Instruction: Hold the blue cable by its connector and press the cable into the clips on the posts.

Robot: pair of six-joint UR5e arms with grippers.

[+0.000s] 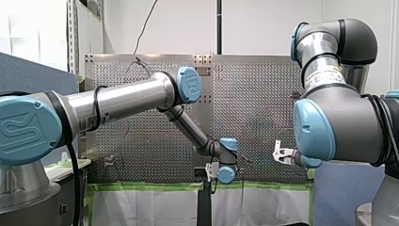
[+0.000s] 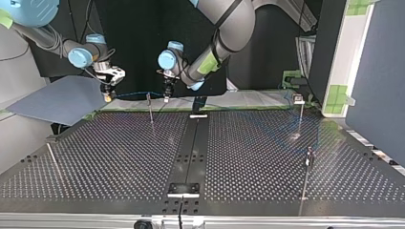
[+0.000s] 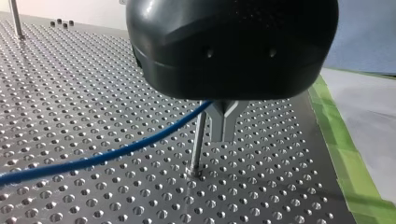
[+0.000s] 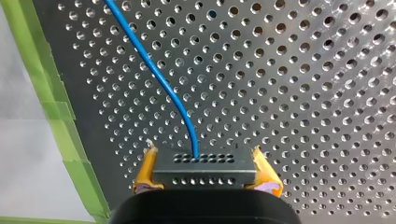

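Note:
The blue cable (image 4: pixel 159 77) runs into a grey perforated connector (image 4: pixel 204 173). My right gripper (image 4: pixel 203 153) is shut on that connector, a yellow pad on each side of it. In the top view this gripper (image 2: pixel 111 88) hangs at the far left edge of the table, and the cable (image 2: pixel 136 93) stretches from it towards my left gripper (image 2: pixel 166 95). My left gripper (image 3: pixel 222 135) is shut, its grey fingers pointing down beside a thin post (image 3: pixel 198 140). The cable (image 3: pixel 116 151) meets these fingers near their base. Whether it is pinched there is hidden.
More thin posts stand on the perforated table, at the top view's right (image 2: pixel 301 114), (image 2: pixel 308 167) and its near left (image 2: pixel 52 160). A grey panel (image 2: pixel 62 100) leans beside the far left corner. Green tape (image 3: pixel 345 158) lines the table edge.

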